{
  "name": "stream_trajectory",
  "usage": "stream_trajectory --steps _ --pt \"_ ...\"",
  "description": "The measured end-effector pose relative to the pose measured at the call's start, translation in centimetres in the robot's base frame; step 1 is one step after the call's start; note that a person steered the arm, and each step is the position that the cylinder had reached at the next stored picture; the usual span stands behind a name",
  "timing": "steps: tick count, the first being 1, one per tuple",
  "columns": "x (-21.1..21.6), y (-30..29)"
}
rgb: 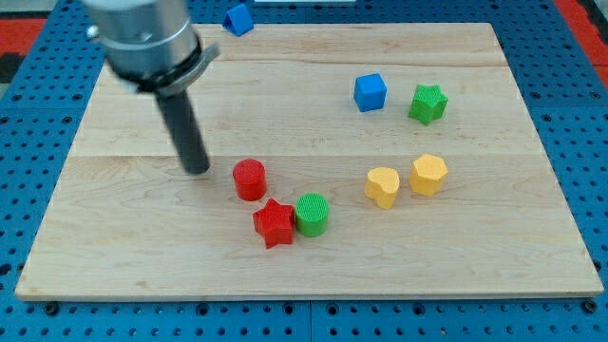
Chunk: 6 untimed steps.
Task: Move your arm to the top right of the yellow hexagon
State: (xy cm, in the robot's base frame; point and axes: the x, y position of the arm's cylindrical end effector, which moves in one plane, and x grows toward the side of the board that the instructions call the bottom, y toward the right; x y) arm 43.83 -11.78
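Observation:
The yellow hexagon (428, 175) sits right of the board's middle. A yellow heart (382, 186) lies just to its left, close beside it. My tip (197, 169) is down on the board far to the left of the hexagon, a short way left of the red cylinder (250, 180). The dark rod rises from the tip to the grey arm body at the view's top left.
A red star (274, 223) and a green cylinder (312, 214) touch below the red cylinder. A blue cube (370, 92) and a green star (427, 104) sit above the hexagon. Another blue block (238, 18) lies at the wooden board's (114, 256) top edge.

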Motion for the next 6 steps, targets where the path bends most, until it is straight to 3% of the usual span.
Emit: stream_trajectory --steps 2,3,4,5,6 --pt "4.5 11.1" --pt "-0.5 10.5" --pt "-2.2 19.1" --pt "-1.2 32.2" --pt "2.6 25.6"
